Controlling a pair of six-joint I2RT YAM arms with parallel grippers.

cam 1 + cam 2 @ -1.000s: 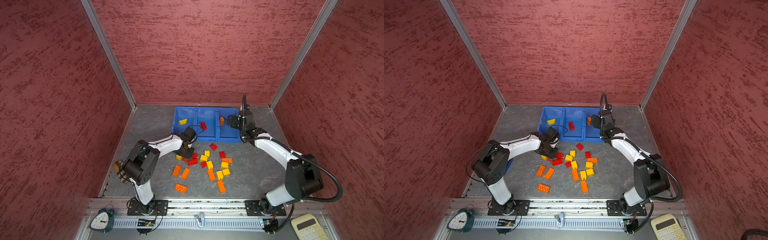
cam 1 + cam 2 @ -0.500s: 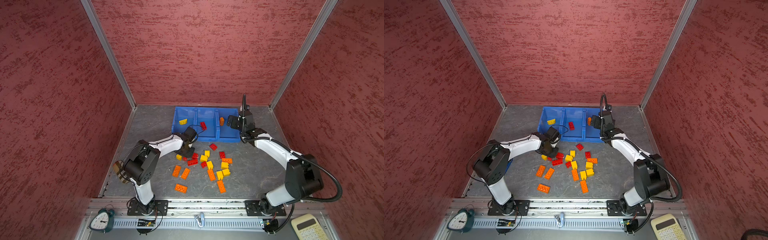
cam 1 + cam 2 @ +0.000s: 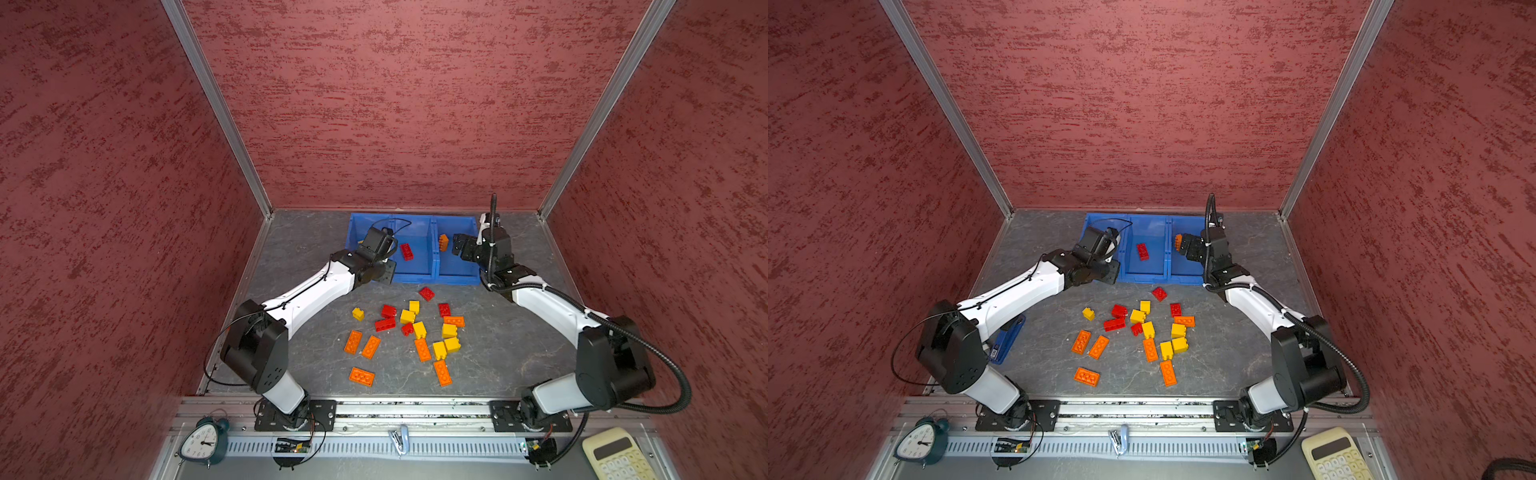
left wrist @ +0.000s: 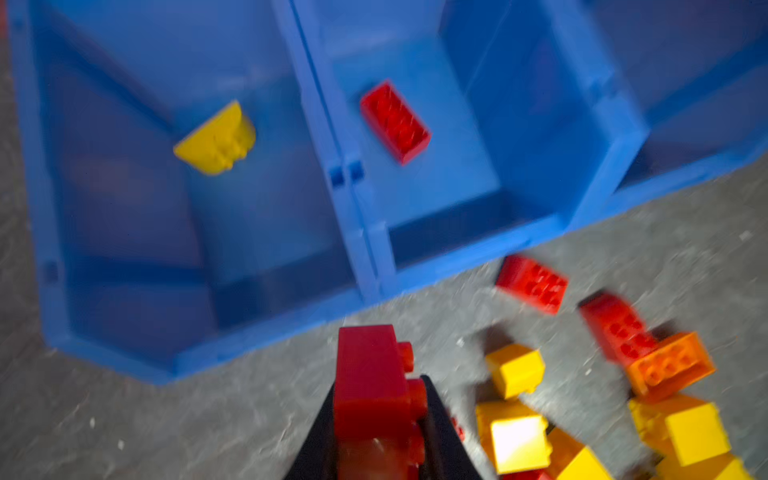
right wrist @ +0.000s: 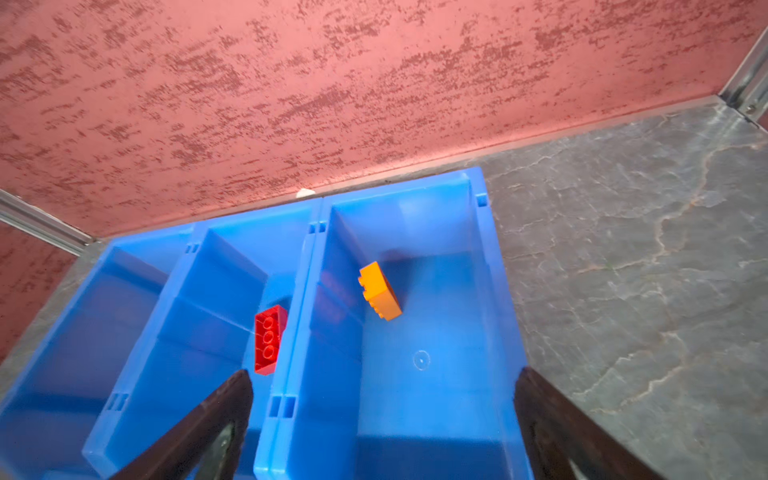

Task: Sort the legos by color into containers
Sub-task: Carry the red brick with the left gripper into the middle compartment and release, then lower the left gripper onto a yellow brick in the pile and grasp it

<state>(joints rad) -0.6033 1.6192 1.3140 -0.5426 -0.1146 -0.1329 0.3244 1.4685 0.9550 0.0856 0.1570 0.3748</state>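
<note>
A: Entry one, the left jaws. Contents?
B: Clamped shut on one red brick (image 4: 370, 382), studs to the side, pinched between dark fingers (image 4: 434, 415). The close view is blurred, but the grip is plain.
A: Ahead of them?
B: The containers (image 3: 413, 277), three blue bins joined in a row, front wall just ahead of and below the jaws. In the left bin (image 4: 124, 174), one yellow brick (image 4: 216, 139). In the middle bin (image 4: 457, 174), one long red brick (image 4: 395, 120), lying flat, studs up.
A: Beside them?
B: The loose legos (image 3: 419, 329), red, yellow and orange, scattered on the grey surface (image 3: 498, 345), off to one side of the left jaws and well behind the right jaws.
A: Entry two, the right jaws?
B: Spread wide, nothing between them. The right bin (image 5: 492, 291) sits under and ahead of them. One orange brick (image 5: 379, 291) is in it, tilted on edge, ahead of the jaws, touching neither.
</note>
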